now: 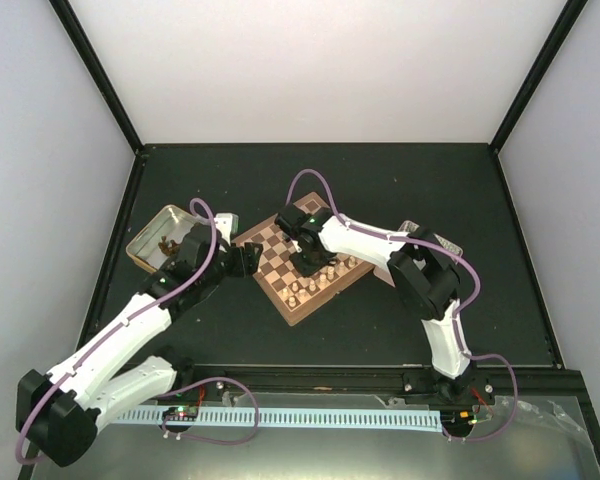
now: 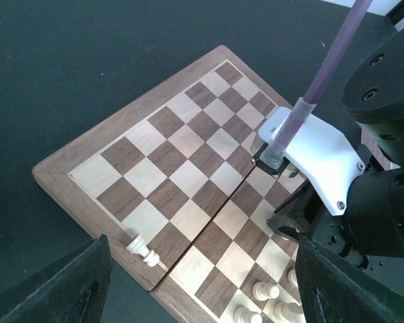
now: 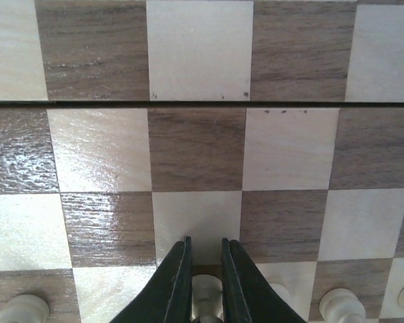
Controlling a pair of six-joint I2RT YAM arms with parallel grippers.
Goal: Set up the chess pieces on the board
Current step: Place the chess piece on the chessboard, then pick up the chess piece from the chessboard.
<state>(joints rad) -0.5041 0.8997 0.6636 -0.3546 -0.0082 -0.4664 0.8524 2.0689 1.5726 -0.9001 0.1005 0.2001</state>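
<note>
Nearest, along the near side of the board (image 3: 195, 148), a row of cream chess pieces (image 3: 337, 306) stands. The right claw (image 3: 205, 241) is narrowed onto one cream piece (image 3: 207, 296) in that row, its tips over a pale square. Farther off, above the board's left corner, the left claw (image 2: 202, 249) hangs spread wide and empty, with a fallen piece (image 2: 143, 250) lying on its side at the board's edge beneath it.

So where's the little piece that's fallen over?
The toppled piece lies alone at the board's near edge in the left wrist view, beside the centre fold, apart from the standing pieces.
</note>
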